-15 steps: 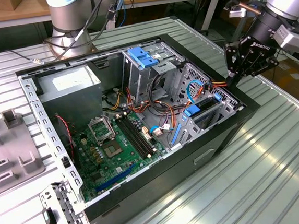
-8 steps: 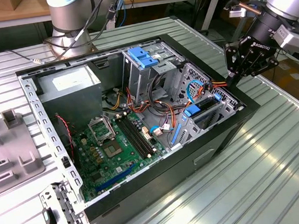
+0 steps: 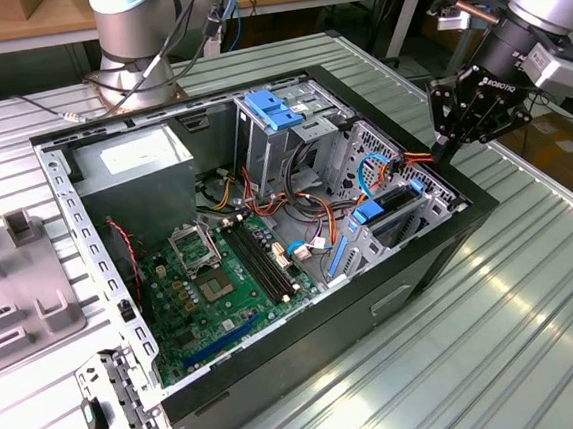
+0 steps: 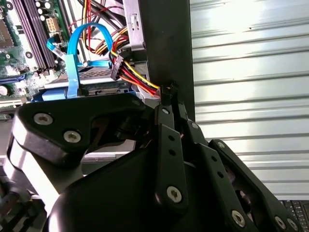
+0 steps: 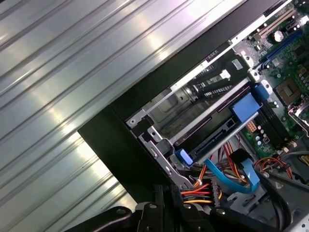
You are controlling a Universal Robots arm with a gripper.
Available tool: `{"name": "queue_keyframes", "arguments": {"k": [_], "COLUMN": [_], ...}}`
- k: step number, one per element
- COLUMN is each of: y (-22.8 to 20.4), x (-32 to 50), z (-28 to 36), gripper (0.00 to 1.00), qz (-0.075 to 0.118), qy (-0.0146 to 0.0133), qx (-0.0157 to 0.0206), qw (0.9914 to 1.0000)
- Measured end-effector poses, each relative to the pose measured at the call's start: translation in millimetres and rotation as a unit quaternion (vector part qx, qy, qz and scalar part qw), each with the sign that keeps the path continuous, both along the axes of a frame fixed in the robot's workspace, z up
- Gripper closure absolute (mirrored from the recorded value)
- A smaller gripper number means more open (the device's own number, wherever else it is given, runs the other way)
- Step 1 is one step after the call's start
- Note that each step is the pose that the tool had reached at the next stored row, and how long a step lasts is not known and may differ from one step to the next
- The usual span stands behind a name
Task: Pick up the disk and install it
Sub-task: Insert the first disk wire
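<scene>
Disk (image 3: 399, 217): exterior view, seated in its bay inside the case (image 3: 309, 358), blue rails at its ends. Gripper (image 3: 448, 140) hovers over the case's edge, beside the bay. Second wrist view: fingers pressed together, holding nothing, by the cables (image 4: 133, 72). First wrist view: disk (image 5: 219, 137) in bay.

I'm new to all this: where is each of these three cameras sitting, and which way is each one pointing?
Exterior view: off the arm, above the table, looking down into the open computer case; the arm and gripper show at this view's right.
Second wrist view: on the arm, looking past the gripper at the case edge, the disk and cables.
First wrist view: on the arm, looking at the drive bay with the disk.
Both wrist views share the orange-red cable bundle.
</scene>
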State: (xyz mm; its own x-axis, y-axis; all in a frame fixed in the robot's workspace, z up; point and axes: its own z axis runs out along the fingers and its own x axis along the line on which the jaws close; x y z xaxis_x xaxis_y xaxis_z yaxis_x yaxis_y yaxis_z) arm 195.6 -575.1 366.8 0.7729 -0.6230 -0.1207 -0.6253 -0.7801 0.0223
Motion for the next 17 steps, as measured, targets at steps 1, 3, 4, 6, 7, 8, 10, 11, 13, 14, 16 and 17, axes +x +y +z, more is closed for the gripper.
{"name": "queue_keyframes", "arguments": {"k": [1,3,4,6,7,8,10,11,13,14,16,17], "y": [0.6,2.1,2.1,0.7,0.2,-0.1,-0.6,-0.7,-0.7,-0.7,-0.7,-0.7], "x": [-0.3,-3.2,-4.0,-8.9,-10.6,-12.4,-18.4,-21.2,-26.2,-27.7,-31.0,-32.3], "z": [0.1,0.4,0.3,0.4,0.4,0.4,0.4,0.4,0.4,0.4,0.4,0.4], "gripper": [0.83,0.83,0.83,0.83,0.83,0.83,0.83,0.83,0.83,0.83,0.83,0.83], "qz": [0.0,0.0,0.0,0.0,0.0,0.0,0.0,0.0,0.0,0.0,0.0,0.0], "qy": [0.0,0.0,0.0,0.0,0.0,0.0,0.0,0.0,0.0,0.0,0.0,0.0], "qx": [0.0007,0.0029,0.0033,0.0034,0.0034,0.0035,0.0035,0.0035,0.0035,0.0035,0.0035,0.0035], "qw": [1.0,1.0,0.99999,0.99999,0.99999,0.99999,0.99999,0.99999,0.99999,0.99999,0.99999,0.99999]}}
